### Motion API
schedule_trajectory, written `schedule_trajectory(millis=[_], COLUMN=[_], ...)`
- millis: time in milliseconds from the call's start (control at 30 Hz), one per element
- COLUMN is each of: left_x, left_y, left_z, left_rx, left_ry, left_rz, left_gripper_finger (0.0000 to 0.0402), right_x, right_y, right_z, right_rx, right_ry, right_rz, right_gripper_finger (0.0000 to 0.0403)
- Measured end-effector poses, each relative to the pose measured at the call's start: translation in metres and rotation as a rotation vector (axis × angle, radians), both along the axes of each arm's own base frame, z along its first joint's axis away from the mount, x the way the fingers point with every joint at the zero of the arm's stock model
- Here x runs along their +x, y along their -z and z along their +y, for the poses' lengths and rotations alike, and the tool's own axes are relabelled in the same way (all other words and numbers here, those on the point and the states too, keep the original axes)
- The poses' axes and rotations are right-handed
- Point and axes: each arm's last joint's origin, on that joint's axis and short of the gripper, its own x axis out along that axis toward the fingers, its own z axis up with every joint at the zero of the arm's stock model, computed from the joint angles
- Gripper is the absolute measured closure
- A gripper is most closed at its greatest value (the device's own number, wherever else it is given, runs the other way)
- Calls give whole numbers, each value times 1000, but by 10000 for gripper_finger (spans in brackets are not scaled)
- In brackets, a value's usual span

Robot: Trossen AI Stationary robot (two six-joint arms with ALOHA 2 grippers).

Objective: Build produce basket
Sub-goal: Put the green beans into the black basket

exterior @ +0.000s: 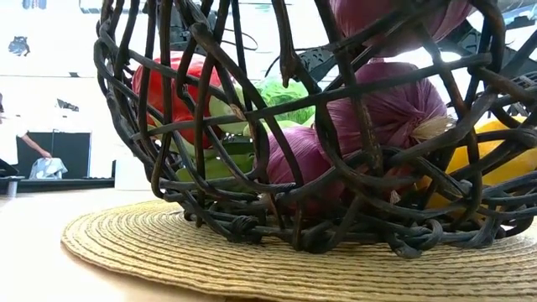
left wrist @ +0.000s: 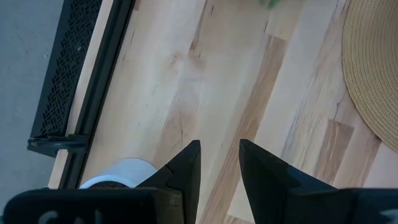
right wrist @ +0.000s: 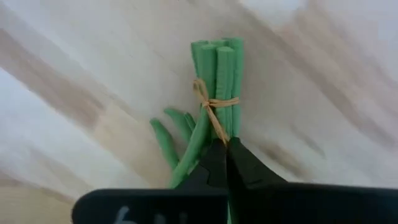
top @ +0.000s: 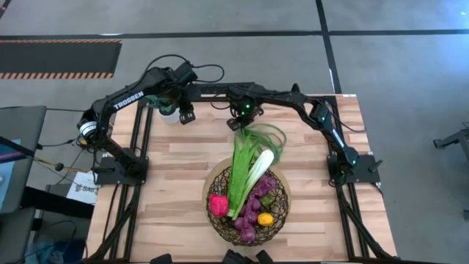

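The dark woven wire basket stands on a round straw mat at the table's near middle. It holds a red pepper, a leek, purple onions, a yellow pepper and a leafy stalk. Just beyond its far rim a tied bundle of green beans lies on the wood, with my right gripper shut on it from above. My left gripper hangs open at the far left over bare wood. My right gripper comes from above, pointing down, and its fingertips meet on the bean bundle just beside the tan tie. The tie's loose end runs right up to the tips. Whether they pinch that end or a single bean I cannot tell. The bundle lies flat on the table.
A small white pot stands beside my left gripper near the far left corner, next to the black frame rail. Bare wood lies between the pot and the mat. In the low view a person shows in the room behind.
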Motion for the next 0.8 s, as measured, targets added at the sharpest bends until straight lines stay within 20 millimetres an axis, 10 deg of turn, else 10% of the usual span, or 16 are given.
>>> schedule_trajectory(millis=[367,800], left_x=[0,0], left_y=[0,0], left_z=[0,0], left_rx=[1,7], left_ry=[6,24], left_rz=[2,6], left_gripper_finger=[304,304], right_x=[-14,-127], right_y=[-119,-285], right_z=[-9,28], right_rx=[-253,-635], right_ry=[25,214], right_rz=[-70,-240], right_gripper_finger=[402,403])
